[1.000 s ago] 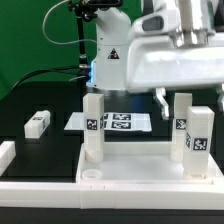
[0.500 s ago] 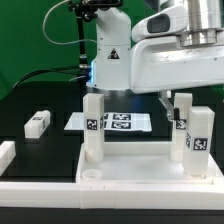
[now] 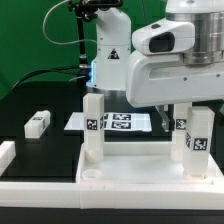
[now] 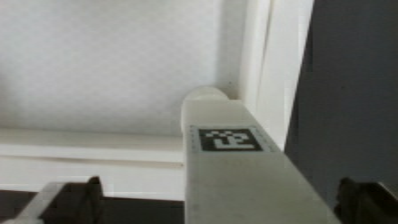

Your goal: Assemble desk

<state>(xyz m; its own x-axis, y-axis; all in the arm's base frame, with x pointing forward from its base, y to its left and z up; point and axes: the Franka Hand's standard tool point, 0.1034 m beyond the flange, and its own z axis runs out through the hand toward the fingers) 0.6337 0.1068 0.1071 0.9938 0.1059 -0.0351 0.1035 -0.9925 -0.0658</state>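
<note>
The white desk top tray [image 3: 130, 168] lies at the front with its raised rim up. One tagged white leg [image 3: 92, 126] stands upright in it on the exterior view's left. Two more legs [image 3: 197, 141] stand on the right. A loose leg [image 3: 38, 123] lies on the black table at the left. My gripper [image 3: 178, 108] is down around the top of one of the right legs, mostly hidden by the arm housing. In the wrist view my gripper [image 4: 222, 205] is open, with its fingers [image 4: 79, 197] wide apart on either side of a tagged leg [image 4: 231, 150] in a tray corner, not touching it.
The marker board [image 3: 115, 122] lies flat behind the tray. The robot base [image 3: 108, 60] stands at the back centre with cables, in front of a green backdrop. A white rim piece [image 3: 5, 150] shows at the far left edge.
The arm has turned and come lower, over the right legs. It now hides the top of the rear right leg. The parts have not moved.
</note>
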